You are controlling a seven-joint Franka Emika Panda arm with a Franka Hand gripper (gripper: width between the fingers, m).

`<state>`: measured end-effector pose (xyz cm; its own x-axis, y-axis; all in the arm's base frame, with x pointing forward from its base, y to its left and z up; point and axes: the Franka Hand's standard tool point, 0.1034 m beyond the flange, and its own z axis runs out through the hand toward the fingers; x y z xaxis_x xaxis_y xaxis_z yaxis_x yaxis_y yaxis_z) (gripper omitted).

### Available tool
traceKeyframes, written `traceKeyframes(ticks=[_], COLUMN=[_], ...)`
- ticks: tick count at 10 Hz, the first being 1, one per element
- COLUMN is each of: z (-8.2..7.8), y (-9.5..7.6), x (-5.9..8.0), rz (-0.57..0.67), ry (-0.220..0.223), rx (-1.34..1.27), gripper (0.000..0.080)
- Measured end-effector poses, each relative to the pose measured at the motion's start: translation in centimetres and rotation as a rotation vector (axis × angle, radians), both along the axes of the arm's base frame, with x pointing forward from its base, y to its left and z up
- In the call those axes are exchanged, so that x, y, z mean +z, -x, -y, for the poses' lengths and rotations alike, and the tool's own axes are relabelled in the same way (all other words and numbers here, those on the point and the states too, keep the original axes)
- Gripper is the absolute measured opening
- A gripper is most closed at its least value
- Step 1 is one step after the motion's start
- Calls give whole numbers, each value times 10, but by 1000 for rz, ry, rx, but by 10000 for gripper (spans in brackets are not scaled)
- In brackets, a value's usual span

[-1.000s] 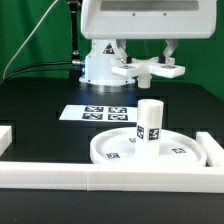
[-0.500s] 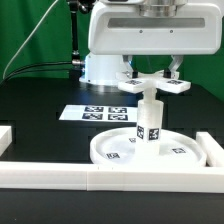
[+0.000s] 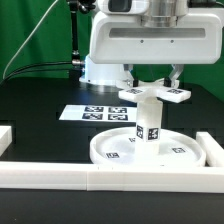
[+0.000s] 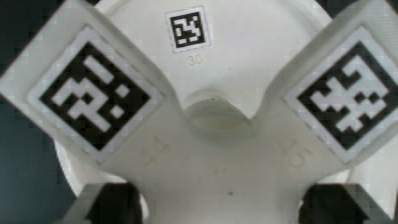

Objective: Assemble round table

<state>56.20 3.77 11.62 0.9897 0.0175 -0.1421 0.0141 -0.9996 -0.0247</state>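
The large round disc (image 3: 120,150) lies on the black table with the short thick post (image 3: 150,122) standing upright on it. My gripper (image 3: 153,84) is shut on the four-armed cross piece (image 3: 156,94) and holds it level right over the post, its centre at the post's top. Whether the two touch is hidden. In the wrist view the cross piece (image 4: 214,150) fills the picture with two tagged arms. The dark fingertips (image 4: 125,205) press on either side of it around my gripper (image 4: 222,205). The disc (image 4: 240,35) shows beyond.
The marker board (image 3: 97,113) lies behind the disc. Long white border bars run along the front (image 3: 100,176), the exterior view's right (image 3: 214,150) and left (image 3: 5,134). The arm's white base (image 3: 98,66) stands at the back.
My gripper has carried the cross piece forward and down, from up behind the post to right over the post's top. The disc and post have not moved.
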Motion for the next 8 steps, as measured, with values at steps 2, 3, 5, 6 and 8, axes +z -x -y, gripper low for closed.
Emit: traceKeyframes(ticks=[2,3,5,6,8], z=[1,0,0,0,0], y=[0,0,-2,-2,-2], x=[-5,-9,-9,-9,-9], rz=[6,13,21,21,21], ry=[3,5,5,5,5], rx=[0,1,1,1,1], gripper=[438,438,438,438,438])
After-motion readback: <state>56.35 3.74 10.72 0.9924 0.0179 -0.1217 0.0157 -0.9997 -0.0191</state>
